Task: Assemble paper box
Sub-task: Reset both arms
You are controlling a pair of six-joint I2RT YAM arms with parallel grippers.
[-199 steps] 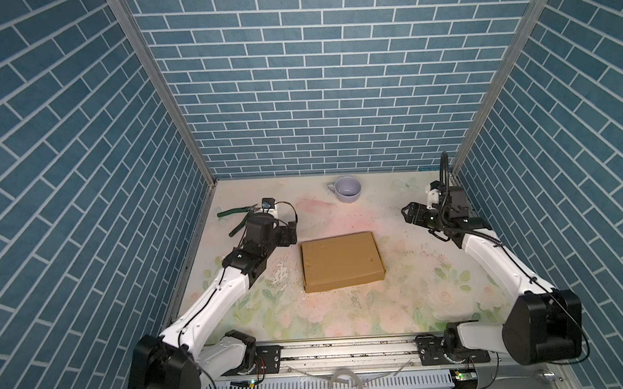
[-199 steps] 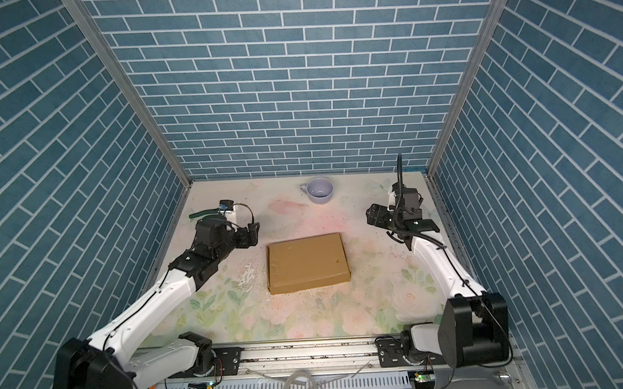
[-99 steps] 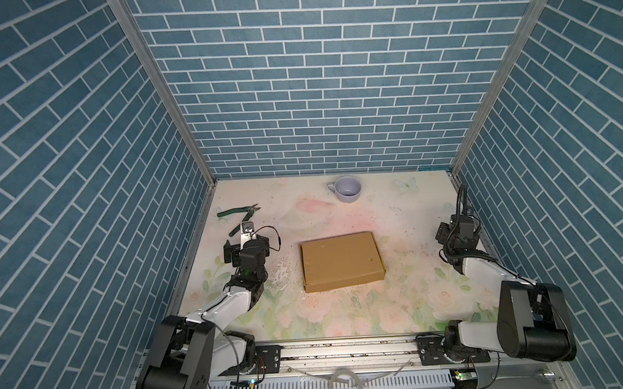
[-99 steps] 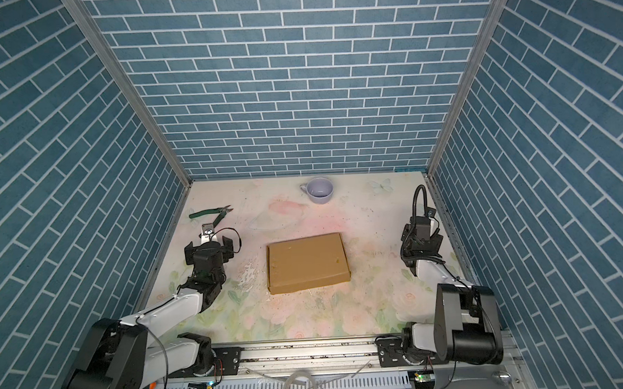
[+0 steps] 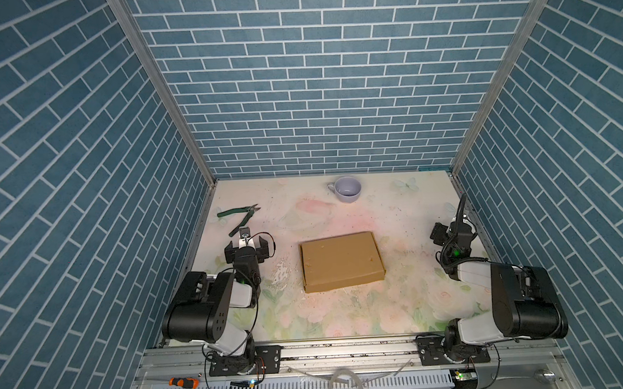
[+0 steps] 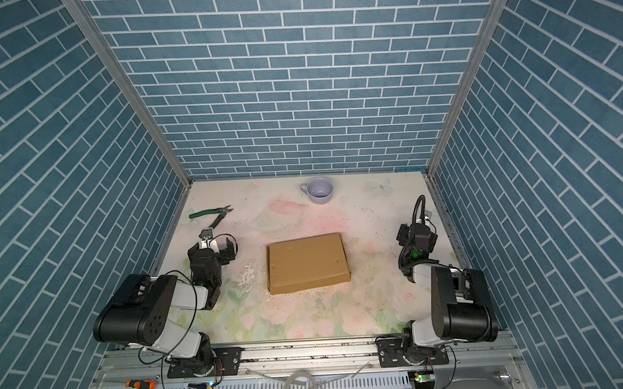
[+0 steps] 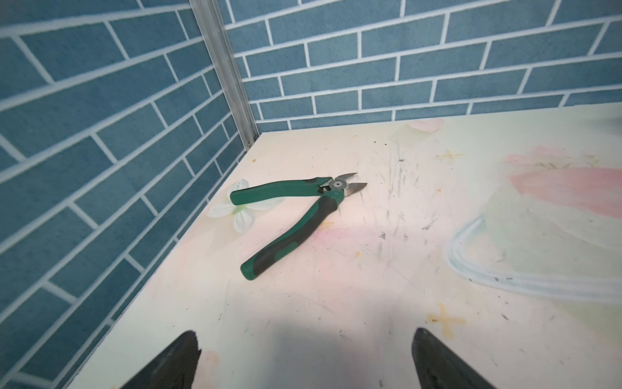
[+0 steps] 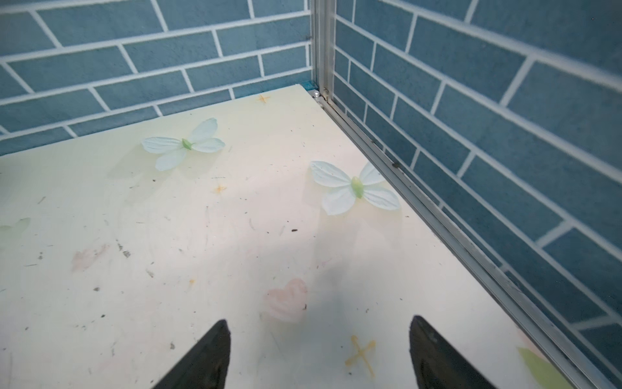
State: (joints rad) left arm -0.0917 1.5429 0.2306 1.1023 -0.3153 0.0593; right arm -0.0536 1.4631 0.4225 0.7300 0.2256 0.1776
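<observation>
- In both top views the paper box [image 5: 342,261] [image 6: 307,262] lies flat and folded shut near the middle of the floral table [image 5: 398,307]. It is turned slightly askew, and neither arm touches it.
- In a top view the left gripper [image 5: 246,249] sits well apart from the box on its left, near the side wall. Its jaws are spread wide with nothing between them. Green pliers [image 5: 239,214] lie on the table just beyond it, toward the back wall.
- In a top view the right gripper [image 5: 452,232] sits well apart from the box on its right, close to the right wall, with its jaws parted and empty.
- A pale lilac cup [image 5: 347,189] stands upright near the back wall, well behind the box. An orange-handled screwdriver [image 5: 182,381] lies on the front rail.
- In the left wrist view, the left gripper [image 7: 304,336] shows two dark fingertips [image 7: 188,340] far apart over bare table. The pliers [image 7: 303,215] lie ahead with their handles splayed, near the wall corner.
- In the right wrist view, the right gripper [image 8: 319,323] also has its tips apart and holds nothing. It is above bare table with printed butterflies [image 8: 353,188], beside the wall's metal rail.
</observation>
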